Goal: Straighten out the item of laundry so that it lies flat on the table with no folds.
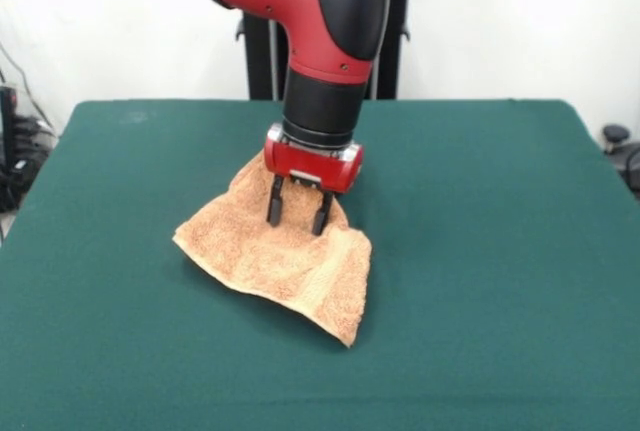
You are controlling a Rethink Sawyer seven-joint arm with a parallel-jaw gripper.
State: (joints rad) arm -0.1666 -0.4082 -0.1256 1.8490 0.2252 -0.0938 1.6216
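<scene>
One cloth: the towel (285,256), light orange-tan terry, is the only loose item on the table (500,251).
Near corner: a pointed corner of the towel reaches closest to the camera, low and right of the cloth's middle, with a woven band running up along that right edge.
Towel position: about the middle of the table, slightly left of centre, with dark green surface showing on every side.
Towel shape: not flat; it rises from its near edges toward a higher, bunched part under the arm, and its outline is uneven, with a left corner and the near corner both sticking out.
Gripper (297,215): pointing down at a slight tilt over the upper part of the towel, its two dark fingers (274,208) parted with a clear gap between them.
Grasp: the tips are at or just above the cloth; nothing is clamped between them, and whether they touch the terry cannot be told.
Arm (320,21): red and black, coming down from the top of the front view.
Far side: the table's far edge, then a pale wall.
</scene>
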